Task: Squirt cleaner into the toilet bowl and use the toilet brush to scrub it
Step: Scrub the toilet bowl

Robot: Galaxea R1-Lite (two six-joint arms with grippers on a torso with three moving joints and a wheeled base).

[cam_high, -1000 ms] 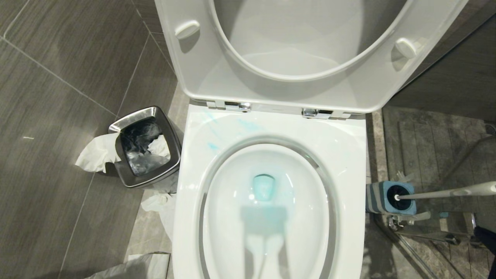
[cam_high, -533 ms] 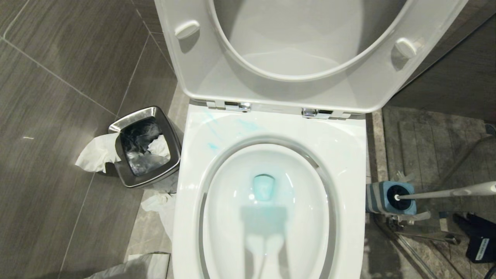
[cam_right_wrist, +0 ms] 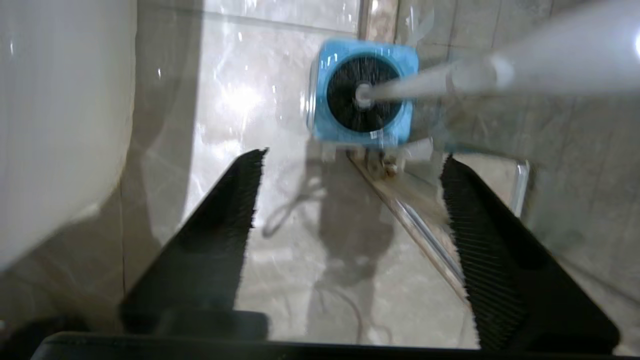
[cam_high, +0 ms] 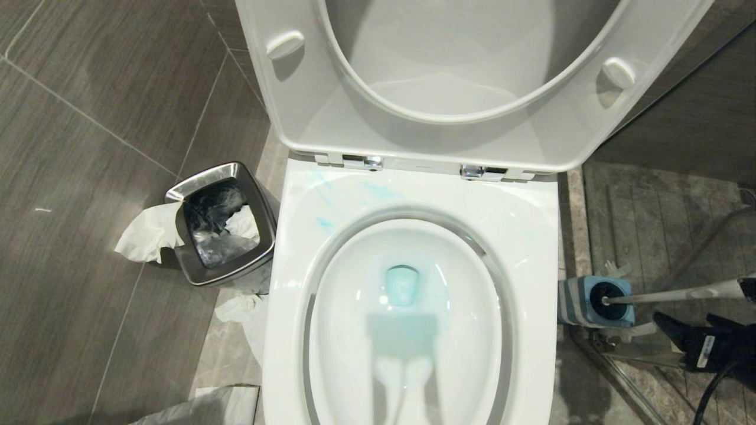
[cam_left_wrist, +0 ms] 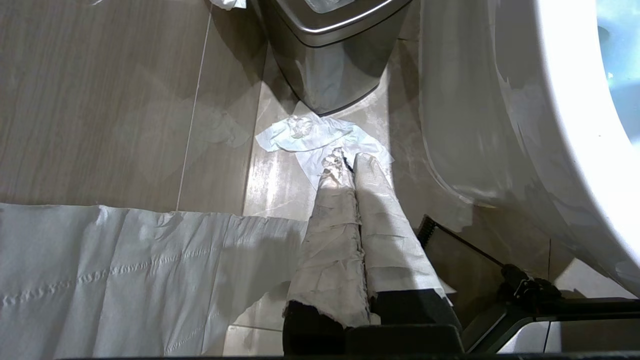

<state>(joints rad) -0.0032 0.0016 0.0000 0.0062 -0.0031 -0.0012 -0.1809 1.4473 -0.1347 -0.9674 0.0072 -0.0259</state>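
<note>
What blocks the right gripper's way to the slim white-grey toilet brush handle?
Nothing visible: the right gripper, jaws open and empty, sits just short of the toilet brush, whose black bristle head stands in the blue-topped holder.

The toilet bowl (cam_high: 413, 330) sits straight before me, its lid (cam_high: 472, 77) raised behind it; the cleaner (cam_high: 403, 285) pools in its bottom; the waste bin (cam_high: 221, 224) stands to its left; the toilet brush (cam_high: 667, 294) leans in its holder (cam_high: 593, 302) to its right; my right gripper (cam_high: 688, 336) hangs just beside that holder, nearer me.
</note>
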